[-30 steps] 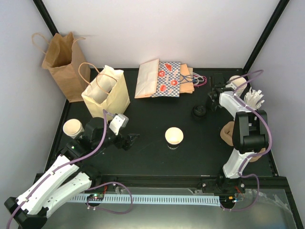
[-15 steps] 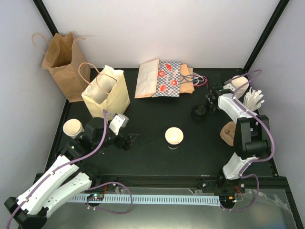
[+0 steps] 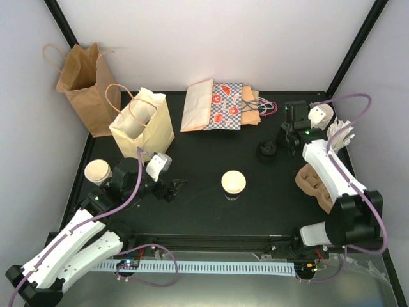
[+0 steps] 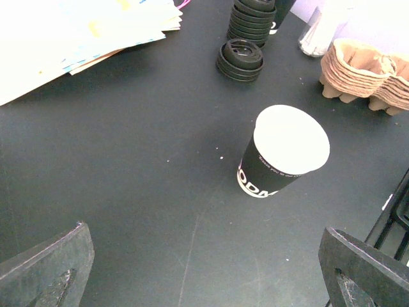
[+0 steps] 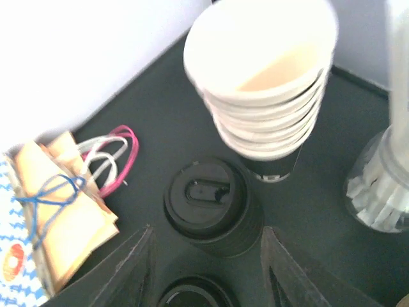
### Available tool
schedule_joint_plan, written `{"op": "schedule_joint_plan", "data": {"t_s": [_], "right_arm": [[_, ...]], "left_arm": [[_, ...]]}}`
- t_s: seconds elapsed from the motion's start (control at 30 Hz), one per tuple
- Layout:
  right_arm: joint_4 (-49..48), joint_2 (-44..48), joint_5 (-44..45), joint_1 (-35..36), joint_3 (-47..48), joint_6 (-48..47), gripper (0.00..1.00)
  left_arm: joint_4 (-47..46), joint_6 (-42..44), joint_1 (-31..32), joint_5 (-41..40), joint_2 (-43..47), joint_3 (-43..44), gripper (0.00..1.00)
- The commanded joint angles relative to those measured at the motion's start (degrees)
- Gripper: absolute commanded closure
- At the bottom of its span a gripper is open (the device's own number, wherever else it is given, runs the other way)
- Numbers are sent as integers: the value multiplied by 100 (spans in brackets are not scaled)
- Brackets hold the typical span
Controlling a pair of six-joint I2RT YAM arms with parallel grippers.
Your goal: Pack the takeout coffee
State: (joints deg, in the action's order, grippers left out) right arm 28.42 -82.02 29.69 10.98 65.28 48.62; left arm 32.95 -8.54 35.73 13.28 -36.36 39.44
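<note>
Since a second ago the right arm [image 3: 332, 176] has swung its elbow toward the near edge, and the right pincer [image 5: 208, 268] has spread wider. It stands part open and empty, above and short of a lid stack [image 5: 213, 208], with the cup stack [image 5: 265, 83] just beyond. The left pincer [image 3: 172, 189] is unchanged, wide open and empty, with one cup [image 4: 284, 153] ahead of it, apart.

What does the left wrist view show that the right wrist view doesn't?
Only left wrist: the lone cup standing upright on the table, the stacked pulp cup carriers, and the left gripper, jaws wide. Only right wrist: the white rims of the nested cup stack seen from above, and the right gripper, jaws apart short of the black lids. Both: those black lids and the flat paper bags.
</note>
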Motion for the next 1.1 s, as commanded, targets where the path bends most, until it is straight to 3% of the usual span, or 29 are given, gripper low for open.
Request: {"op": "schedule_joint_plan", "data": {"t_s": [0.0,0.1,0.23,0.37,0.43,0.6,0.93,1.07], "right_arm": [[-328,775,600,59,-186,-225,51],[-473,1210,691,55,-307,-222,45],[-711,1685,721,53,-565,-91,15],[-2021,2084,-317,32,-1330,-982,0],[-2073,2153,-620,30,-1427,-1319,0],[-1018,1804,-177,35,-1046,-910,0],[-1046,1179,-337,143,-1447,128,0],[-844,649,-433,184,-1272,498,7]], "left_arm": [[-80,80,45,12,48,25,1],[-87,81,48,33,43,18,1],[-87,84,57,43,49,20,1],[-90,87,72,51,63,20,1],[-99,80,102,51,74,11,1],[-109,90,138,88,25,11,1],[-109,103,138,61,-3,19,1],[-96,99,150,38,5,14,1]]}}
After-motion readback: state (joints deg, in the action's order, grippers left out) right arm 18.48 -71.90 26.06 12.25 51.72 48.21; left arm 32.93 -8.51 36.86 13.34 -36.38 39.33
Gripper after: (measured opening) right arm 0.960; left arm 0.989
